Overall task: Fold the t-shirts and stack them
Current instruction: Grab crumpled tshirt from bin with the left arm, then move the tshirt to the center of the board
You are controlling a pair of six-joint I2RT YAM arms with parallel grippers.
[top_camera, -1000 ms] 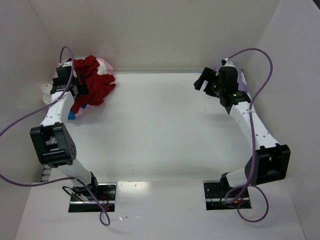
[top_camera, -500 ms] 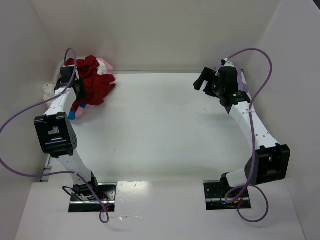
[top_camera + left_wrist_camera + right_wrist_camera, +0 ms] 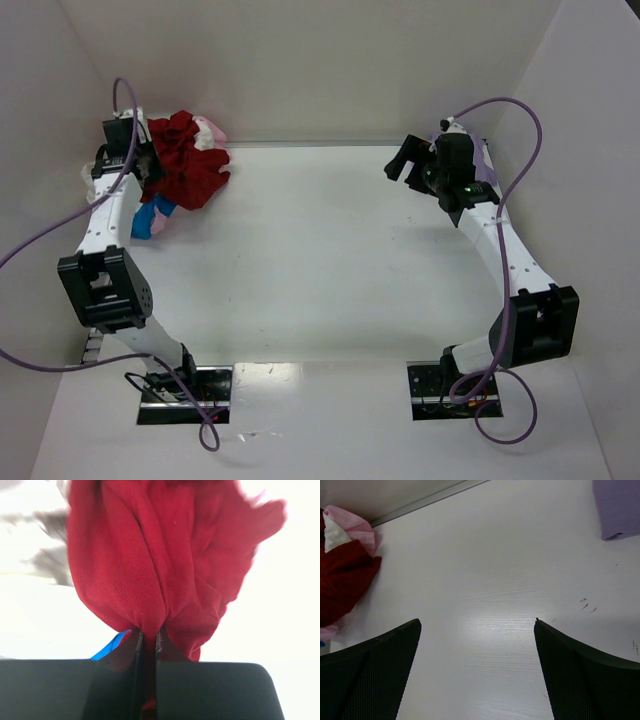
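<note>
Red shirt (image 3: 150,555) is pinched in my left hand (image 3: 147,642), at the pile (image 3: 150,215) in the far-left corner of the worktop (image 3: 320,250). My right hand (image 3: 476,622) hangs spread, empty. Step in hand: pick-up. Next move, as I judge: lift the shirt clear, lay it flat mid-worktop.

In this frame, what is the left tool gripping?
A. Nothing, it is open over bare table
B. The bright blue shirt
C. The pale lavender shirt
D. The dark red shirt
D: in the left wrist view the left tool is pinched shut on a fold of the dark red shirt, which bunches out from between the two fingers.
</note>
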